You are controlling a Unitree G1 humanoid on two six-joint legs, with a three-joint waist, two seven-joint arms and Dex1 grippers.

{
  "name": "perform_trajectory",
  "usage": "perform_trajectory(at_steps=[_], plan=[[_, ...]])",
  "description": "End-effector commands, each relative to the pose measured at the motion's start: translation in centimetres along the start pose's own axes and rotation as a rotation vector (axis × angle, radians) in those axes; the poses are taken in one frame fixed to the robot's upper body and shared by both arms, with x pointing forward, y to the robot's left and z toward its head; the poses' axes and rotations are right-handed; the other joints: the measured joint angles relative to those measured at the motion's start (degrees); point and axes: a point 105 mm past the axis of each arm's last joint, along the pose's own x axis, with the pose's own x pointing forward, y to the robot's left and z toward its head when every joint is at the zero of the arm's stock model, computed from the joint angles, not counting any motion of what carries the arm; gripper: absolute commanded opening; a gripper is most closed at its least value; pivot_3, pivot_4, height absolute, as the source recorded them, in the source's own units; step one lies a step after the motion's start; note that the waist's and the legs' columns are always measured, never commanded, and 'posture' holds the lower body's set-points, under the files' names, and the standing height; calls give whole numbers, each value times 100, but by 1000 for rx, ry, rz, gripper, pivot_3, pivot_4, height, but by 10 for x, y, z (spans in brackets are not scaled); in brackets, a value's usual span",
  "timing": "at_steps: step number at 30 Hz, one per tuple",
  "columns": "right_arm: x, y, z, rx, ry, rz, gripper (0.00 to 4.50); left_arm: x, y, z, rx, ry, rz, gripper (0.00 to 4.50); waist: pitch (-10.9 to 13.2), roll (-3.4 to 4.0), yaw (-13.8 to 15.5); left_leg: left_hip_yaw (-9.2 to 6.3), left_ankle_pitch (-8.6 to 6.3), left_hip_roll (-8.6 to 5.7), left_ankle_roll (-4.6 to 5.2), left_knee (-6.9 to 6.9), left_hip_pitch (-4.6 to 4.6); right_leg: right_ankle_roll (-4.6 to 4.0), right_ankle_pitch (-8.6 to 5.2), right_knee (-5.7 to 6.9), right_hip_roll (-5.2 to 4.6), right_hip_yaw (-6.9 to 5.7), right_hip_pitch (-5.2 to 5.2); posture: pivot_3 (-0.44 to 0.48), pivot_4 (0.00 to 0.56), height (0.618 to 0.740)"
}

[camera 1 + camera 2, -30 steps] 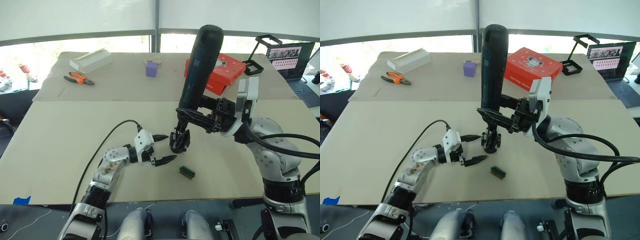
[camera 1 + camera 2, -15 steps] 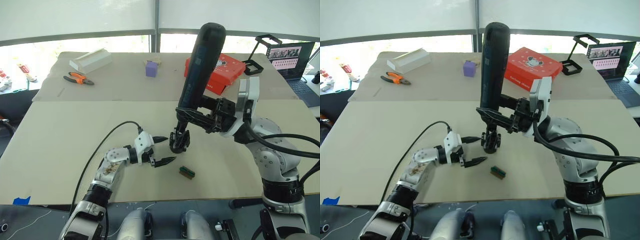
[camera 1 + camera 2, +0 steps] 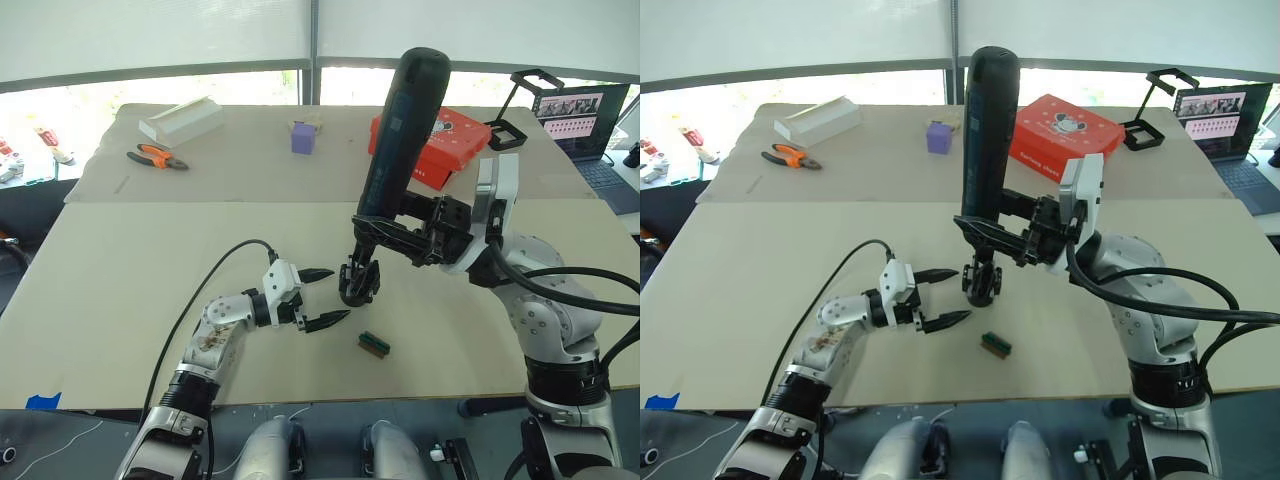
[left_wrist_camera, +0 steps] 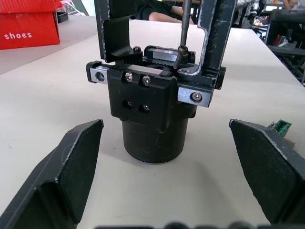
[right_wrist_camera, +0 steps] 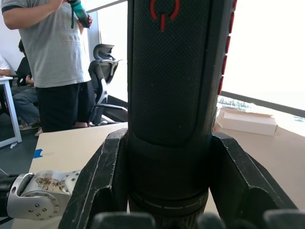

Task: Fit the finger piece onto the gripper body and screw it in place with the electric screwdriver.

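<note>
The electric screwdriver (image 3: 400, 130) stands almost upright, and my right gripper (image 3: 386, 229) is shut on its lower end. Its thin bit (image 4: 183, 26) comes down onto the top rail of the gripper body (image 3: 358, 283), which stands on the table. The bit's tip sits at the foot of an upright black finger piece (image 4: 215, 33); a second upright black piece (image 4: 113, 28) stands on the rail's other end. My left gripper (image 3: 340, 293) is open just left of the body, its fingers to either side without touching it.
A small green-and-brown block (image 3: 374, 343) lies near the body on the front side. At the table's back are a red shoe box (image 3: 452, 140), a purple block (image 3: 304, 136), orange pliers (image 3: 157, 156) and a white box (image 3: 181, 120). A person (image 5: 57, 57) stands beyond the table.
My left gripper has drawn back slightly to the left, still open. The right gripper and the screwdriver have stayed in place over the body.
</note>
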Motion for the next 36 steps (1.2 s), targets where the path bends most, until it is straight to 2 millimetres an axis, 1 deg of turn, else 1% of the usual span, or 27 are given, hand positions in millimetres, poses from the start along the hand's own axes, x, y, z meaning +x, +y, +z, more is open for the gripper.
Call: perform_trajectory(at_steps=[1, 16, 24, 30, 36], plan=[[-1, 2, 19, -47, -55, 14, 1915, -1, -1, 10, 25, -36, -9, 4500, 0, 0, 0, 0, 0, 0, 0, 0, 0, 0, 0, 0, 0, 0, 0, 0, 150, 740], [-1, 2, 19, -17, -50, 16, 1915, 1, -5, 2, 12, -34, -15, 4500, 0, 0, 0, 0, 0, 0, 0, 0, 0, 0, 0, 0, 0, 0, 0, 0, 150, 740], [0, -2, 24, -32, -75, 2, 1915, 2, -7, 1, 9, -36, -17, 4500, 0, 0, 1, 0, 0, 0, 0, 0, 0, 0, 0, 0, 0, 0, 0, 0, 150, 740], [-1, -6, 29, -13, -91, -11, 1915, 2, -8, 2, 8, -37, -16, 4500, 0, 0, -1, 0, 0, 0, 0, 0, 0, 0, 0, 0, 0, 0, 0, 0, 150, 740], [-1, -9, 23, -14, -48, -21, 1915, 4, -8, 5, 8, -40, -17, 4500, 0, 0, 2, 0, 0, 0, 0, 0, 0, 0, 0, 0, 0, 0, 0, 0, 150, 740]])
